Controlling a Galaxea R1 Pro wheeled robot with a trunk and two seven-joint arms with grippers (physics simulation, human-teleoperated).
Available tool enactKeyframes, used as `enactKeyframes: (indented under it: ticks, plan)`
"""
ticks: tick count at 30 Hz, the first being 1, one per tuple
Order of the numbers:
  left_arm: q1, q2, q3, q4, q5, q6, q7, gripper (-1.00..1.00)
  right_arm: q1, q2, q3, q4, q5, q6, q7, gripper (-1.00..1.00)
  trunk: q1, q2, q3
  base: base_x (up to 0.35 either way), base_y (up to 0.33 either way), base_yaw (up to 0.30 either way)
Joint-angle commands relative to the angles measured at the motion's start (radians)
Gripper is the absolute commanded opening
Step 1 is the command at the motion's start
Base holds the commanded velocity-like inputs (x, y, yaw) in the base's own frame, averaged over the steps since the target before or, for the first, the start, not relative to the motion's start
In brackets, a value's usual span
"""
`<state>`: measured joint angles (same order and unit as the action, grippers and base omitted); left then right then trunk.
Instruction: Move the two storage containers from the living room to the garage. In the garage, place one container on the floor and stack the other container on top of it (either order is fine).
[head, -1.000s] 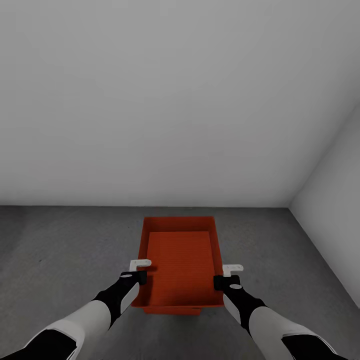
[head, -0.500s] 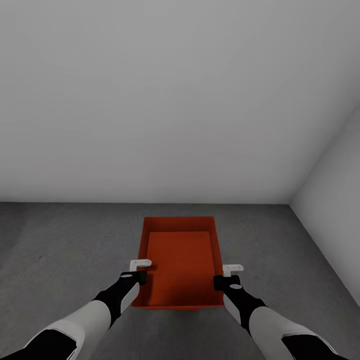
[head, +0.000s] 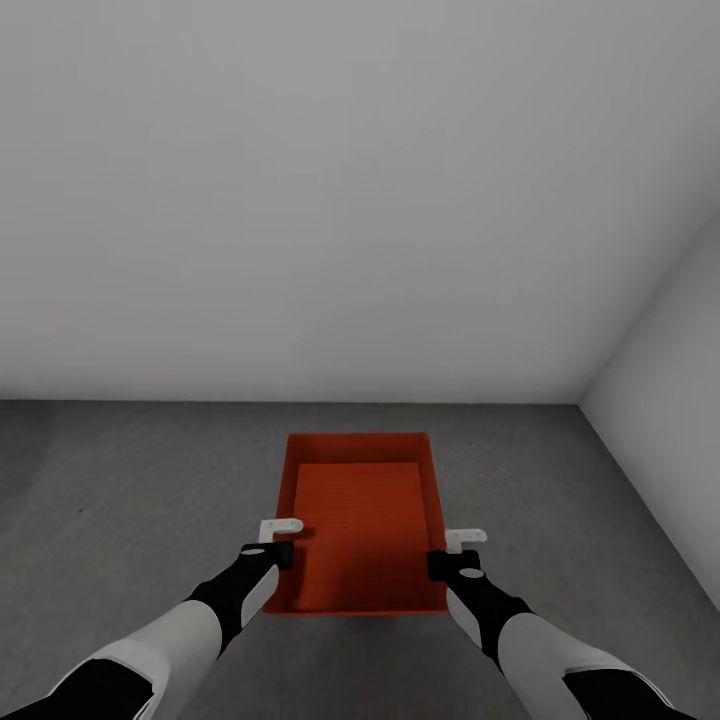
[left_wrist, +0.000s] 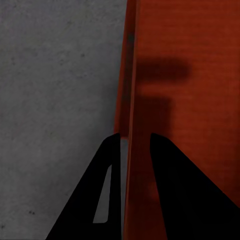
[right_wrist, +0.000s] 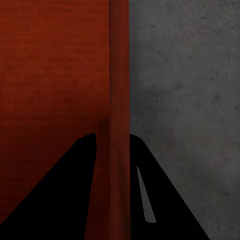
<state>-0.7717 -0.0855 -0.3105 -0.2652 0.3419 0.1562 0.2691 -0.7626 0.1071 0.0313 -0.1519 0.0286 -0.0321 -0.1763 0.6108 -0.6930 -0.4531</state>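
Both grippers, left (head: 283, 540) and right (head: 455, 550), are clamping the container's (head: 362, 520) side walls over the garage floor (head: 120, 500); next, releasing at 12 o'clock.

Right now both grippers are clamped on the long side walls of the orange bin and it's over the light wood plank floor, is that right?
Not quite. The floor under the orange bin is dark grey speckled concrete, not light wood planks; the head view shows it. The rest holds: the left gripper and the right gripper each straddle a long side wall.
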Motion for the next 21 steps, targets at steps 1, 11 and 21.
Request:
enactKeyframes:
  ticks: [1,11,21]
  plan:
    - [-0.001,0.056,0.057,-0.005,-0.023,-0.017,0.018,-1.0,0.0,0.0,0.006,0.003,-0.01,-0.002,0.005,-1.0,0.0,-0.001,-0.001,0.0,0.0,0.0]
    - [-0.001,0.056,0.057,-0.005,-0.023,-0.017,0.018,-1.0,0.0,0.0,0.006,0.003,-0.01,-0.001,0.006,-1.0,0.0,-0.001,-0.001,0.0,0.0,0.0]
    - [-0.001,0.055,0.057,-0.006,-0.023,-0.017,0.018,-1.0,0.0,0.0,0.006,0.003,-0.01,0.0,0.004,-1.0,0.0,-0.001,-0.001,0.0,0.0,0.0]
